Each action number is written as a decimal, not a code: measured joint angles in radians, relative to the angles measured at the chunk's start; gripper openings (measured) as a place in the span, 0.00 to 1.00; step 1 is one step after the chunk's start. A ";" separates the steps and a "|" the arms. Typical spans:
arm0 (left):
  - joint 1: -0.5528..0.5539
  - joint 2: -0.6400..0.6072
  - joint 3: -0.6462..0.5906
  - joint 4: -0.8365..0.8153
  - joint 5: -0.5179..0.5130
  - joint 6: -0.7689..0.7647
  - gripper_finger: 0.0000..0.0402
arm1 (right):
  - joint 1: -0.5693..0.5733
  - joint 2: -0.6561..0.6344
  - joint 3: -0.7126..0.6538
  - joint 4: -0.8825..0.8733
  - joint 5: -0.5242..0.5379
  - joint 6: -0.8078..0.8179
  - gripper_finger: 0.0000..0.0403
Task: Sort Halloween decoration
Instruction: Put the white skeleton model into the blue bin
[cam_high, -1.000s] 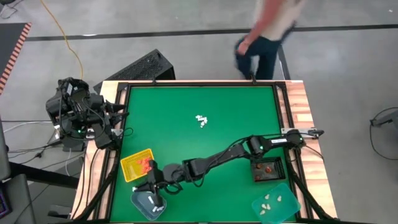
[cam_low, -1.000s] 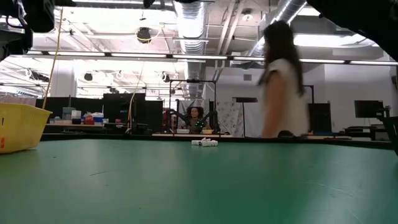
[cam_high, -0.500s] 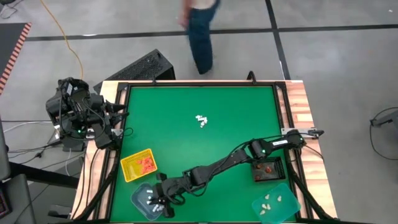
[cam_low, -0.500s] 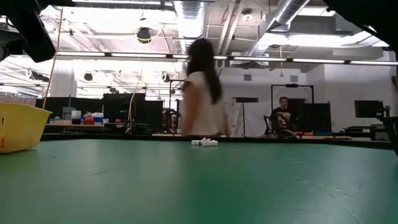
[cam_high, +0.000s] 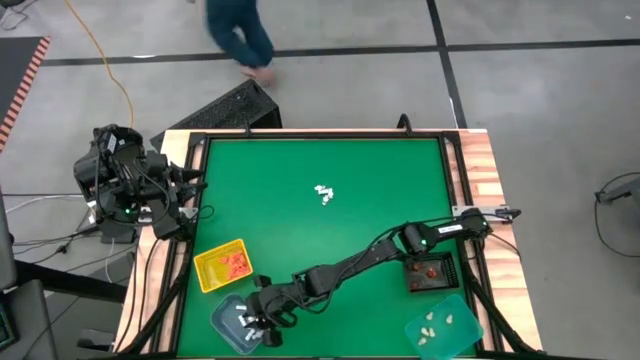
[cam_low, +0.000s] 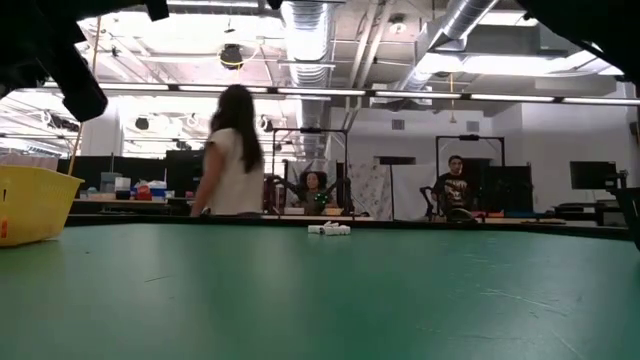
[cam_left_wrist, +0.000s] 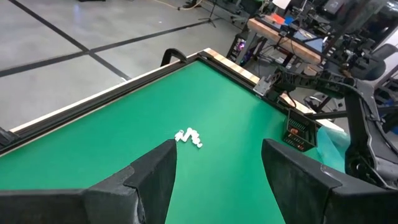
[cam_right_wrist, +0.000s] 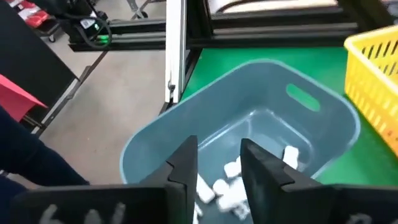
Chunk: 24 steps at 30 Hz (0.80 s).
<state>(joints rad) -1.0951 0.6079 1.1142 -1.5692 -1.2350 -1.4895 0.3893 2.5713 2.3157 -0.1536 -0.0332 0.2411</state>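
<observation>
We had a green mat (cam_high: 330, 240) on the table, with a workshop behind it and a person (cam_low: 232, 150) walking past at the back. The right gripper (cam_right_wrist: 217, 163) was stretched across to the near left corner, right over the blue tub (cam_high: 232, 322), fingers a little apart and nothing between them. A few white trinkets (cam_right_wrist: 231, 186) sat in the tub's bottom just below the tips. Beside it the yellow tray (cam_high: 222, 265) had orange-red bits (cam_high: 236, 264) in it. A small white cluster (cam_high: 323, 194) lay loose mid-mat, well apart from everything. On the right side we had a black tray (cam_high: 432, 272) with red pieces and a teal tray (cam_high: 442, 325) with cream ones. The left gripper (cam_left_wrist: 217, 180) was parked off the left edge, jaws about half open and empty.
</observation>
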 joint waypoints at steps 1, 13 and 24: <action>0.000 0.000 0.000 0.000 0.000 0.000 0.56 | 0.000 -0.005 0.000 -0.014 0.000 0.010 0.30; 0.000 0.000 0.000 0.000 -0.001 0.000 0.56 | -0.119 -0.293 0.000 -0.506 0.017 -0.173 0.30; 0.000 0.000 0.000 -0.001 -0.001 0.000 0.56 | -0.330 -0.522 -0.001 -1.006 0.115 -0.319 0.30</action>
<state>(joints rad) -1.0954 0.6083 1.1142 -1.5700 -1.2363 -1.4891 0.0592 2.0492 2.3150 -1.1595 0.0818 -0.0776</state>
